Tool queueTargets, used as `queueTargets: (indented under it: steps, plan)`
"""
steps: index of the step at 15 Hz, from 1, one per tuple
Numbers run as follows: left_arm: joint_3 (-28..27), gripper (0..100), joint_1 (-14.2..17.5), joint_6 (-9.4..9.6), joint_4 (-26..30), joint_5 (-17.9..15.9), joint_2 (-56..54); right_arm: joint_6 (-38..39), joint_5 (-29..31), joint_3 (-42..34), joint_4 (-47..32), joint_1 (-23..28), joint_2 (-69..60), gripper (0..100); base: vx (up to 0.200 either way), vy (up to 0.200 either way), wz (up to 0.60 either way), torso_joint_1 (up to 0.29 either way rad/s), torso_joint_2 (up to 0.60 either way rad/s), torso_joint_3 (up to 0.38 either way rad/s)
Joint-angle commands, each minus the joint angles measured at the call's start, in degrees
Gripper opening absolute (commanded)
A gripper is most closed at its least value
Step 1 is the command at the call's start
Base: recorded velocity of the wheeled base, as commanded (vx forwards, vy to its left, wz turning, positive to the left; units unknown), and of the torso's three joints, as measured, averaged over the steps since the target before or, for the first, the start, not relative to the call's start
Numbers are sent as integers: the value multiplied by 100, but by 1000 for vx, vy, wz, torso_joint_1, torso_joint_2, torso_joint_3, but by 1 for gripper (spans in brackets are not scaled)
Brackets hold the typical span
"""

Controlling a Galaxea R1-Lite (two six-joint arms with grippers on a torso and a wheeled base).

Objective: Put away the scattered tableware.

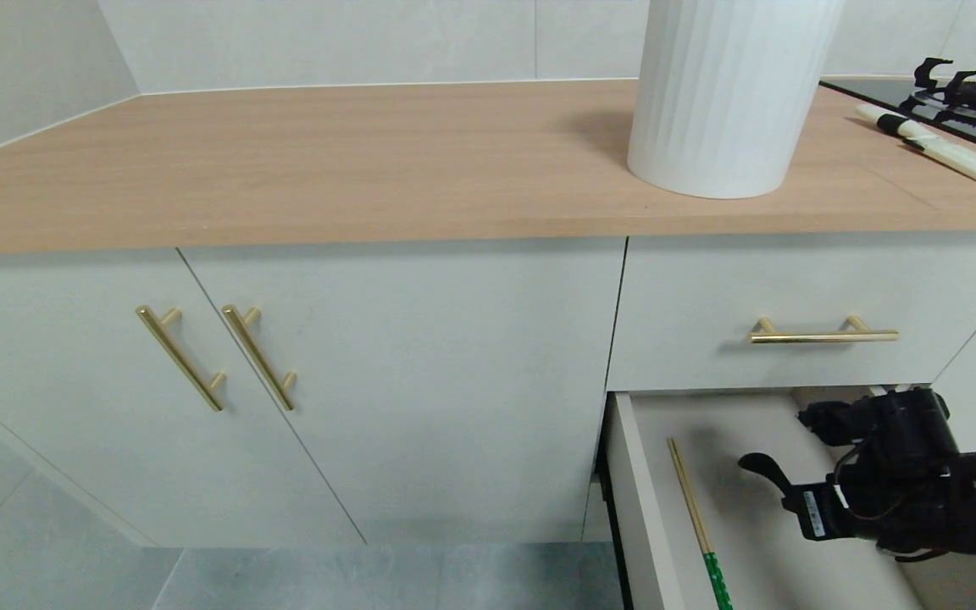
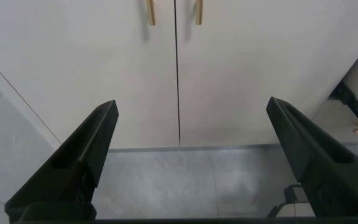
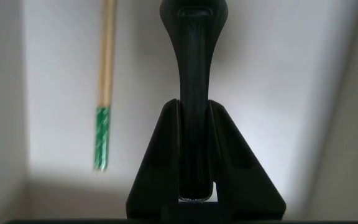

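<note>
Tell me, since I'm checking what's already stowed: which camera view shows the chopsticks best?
The head view: the chopsticks lie nearly full length in the open drawer, along its left wall, green ends nearest the robot. The right wrist view gives their green-tipped end, close up. The left wrist view faces the cabinet doors.

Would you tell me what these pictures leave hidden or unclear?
- Head view: container top, cut by the edge.
- Head view: chopsticks' green end, cut by the bottom edge.
- Head view: drawer's right side, behind the right gripper.
- Right wrist view: black utensil's head, cut by the edge.
</note>
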State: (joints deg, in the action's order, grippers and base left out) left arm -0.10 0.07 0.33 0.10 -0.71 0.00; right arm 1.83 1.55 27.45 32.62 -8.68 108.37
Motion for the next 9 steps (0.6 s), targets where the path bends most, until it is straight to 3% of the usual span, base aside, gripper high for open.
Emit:
queueTargets:
  steps: [1, 3, 9]
  plan:
    - [1, 100, 1, -7, -1, 0, 9, 2, 276, -337, 851, -2, 896, 0, 0, 0, 0, 0, 0, 0]
    - [1, 100, 1, 2, -1, 0, 9, 2, 285, -539, 1581, -2, 1151, 0, 0, 0, 0, 0, 0, 0]
    - [1, 100, 1, -7, -1, 0, 9, 2, 381, -557, 1827, -2, 1406, 0, 0, 0, 0, 0, 0, 0]
